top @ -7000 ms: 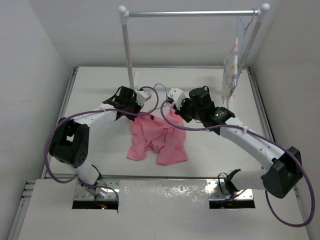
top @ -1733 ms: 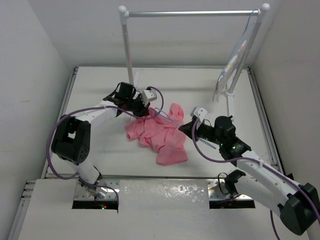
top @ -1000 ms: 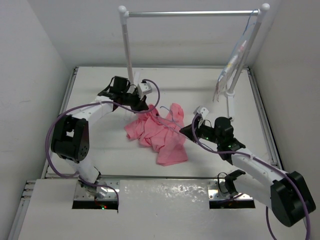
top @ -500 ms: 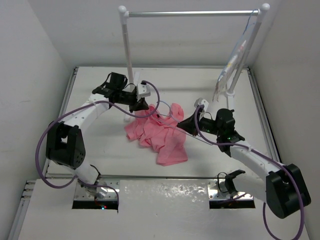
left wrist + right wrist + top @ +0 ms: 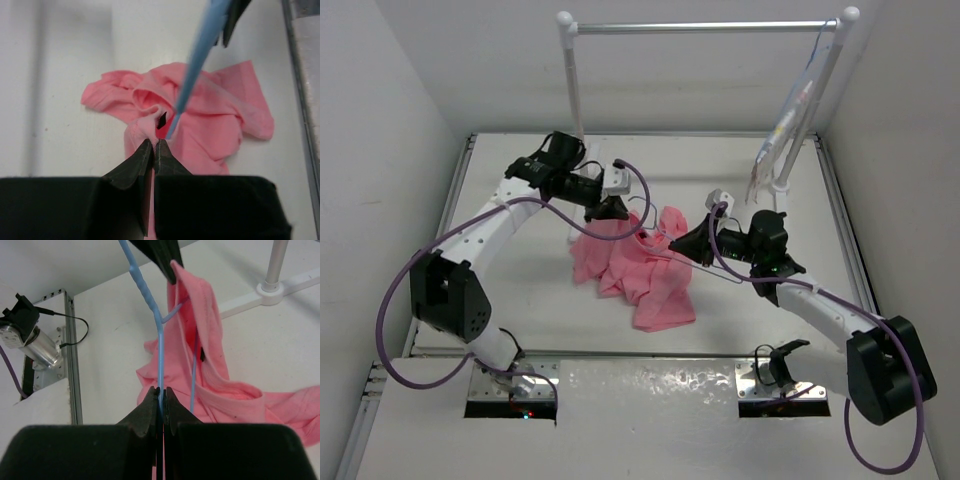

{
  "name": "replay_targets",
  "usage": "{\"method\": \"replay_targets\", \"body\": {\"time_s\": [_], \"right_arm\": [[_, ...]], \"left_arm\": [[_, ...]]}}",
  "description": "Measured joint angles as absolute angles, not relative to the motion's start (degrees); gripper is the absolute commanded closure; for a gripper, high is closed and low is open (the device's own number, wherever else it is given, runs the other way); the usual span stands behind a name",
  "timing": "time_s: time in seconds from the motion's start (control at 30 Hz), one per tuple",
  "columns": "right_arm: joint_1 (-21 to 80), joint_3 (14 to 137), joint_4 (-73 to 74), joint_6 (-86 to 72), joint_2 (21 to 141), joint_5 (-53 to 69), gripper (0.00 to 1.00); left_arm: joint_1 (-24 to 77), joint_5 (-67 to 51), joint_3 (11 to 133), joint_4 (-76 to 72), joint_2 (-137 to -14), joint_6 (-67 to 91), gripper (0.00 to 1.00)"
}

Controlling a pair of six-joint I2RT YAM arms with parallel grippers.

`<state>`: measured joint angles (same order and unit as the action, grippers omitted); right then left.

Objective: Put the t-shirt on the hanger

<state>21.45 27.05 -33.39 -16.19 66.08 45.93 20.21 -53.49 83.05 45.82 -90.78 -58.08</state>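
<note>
My left gripper (image 5: 152, 146) is clenched, its jaws pressed flat together on a small fold of the t-shirt (image 5: 215, 107). The rest of the salmon-pink cloth lies crumpled on the table (image 5: 520, 265) just ahead of and below those tips, spreading to both sides, more to the right. My right gripper (image 5: 161, 392) is squeezed tight as well, grasping the thin blue wire of the hanger (image 5: 160, 342) between its two fingers. The wire runs away from my right fingertips, kinks, and climbs toward the left gripper, which shows at the top of the right wrist view with a pink edge lifted in it. From there the shirt hangs down just to the right of the wire I hold, and a second strand of the hanger crosses the draped fabric beside it; whether that strand passes inside the cloth I cannot tell. In the left wrist view the hanger comes down as a blurred blue bar from the upper right and ends just ahead of my left fingertips, at a dark gap in the folds. From above, both grippers sit at the far side of the heap, near each other but apart. The clothes rail (image 5: 276, 262) stands beyond the shirt, spanning behind both grippers.
</note>
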Motion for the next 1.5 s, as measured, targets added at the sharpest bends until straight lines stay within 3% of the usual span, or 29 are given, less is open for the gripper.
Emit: {"method": "replay_targets", "body": {"time_s": [0.3, 0.5, 0.93, 1.5], "right_arm": [[21.45, 27.24, -37.32, -18.24, 68.1, 46.0, 1.0], [21.45, 27.24, -39.94, -20.53, 69.45, 46.09, 1.0], [21.06, 27.22, -48.31, -25.78, 76.23, 45.67, 1.0], [20.82, 27.33, -42.83, -21.34, 75.33, 44.1, 1.0]], "left_arm": [[24.14, -55.16, 84.84, 52.47, -90.78, -61.3, 1.0], [24.86, -51.55, 77.56, 46.35, -88.44, -59.37, 0.98], [25.1, -44.38, 74.83, 36.97, -90.32, -55.57, 0.92], [24.38, -40.99, 74.67, 33.01, -91.09, -48.27, 1.0]]}}
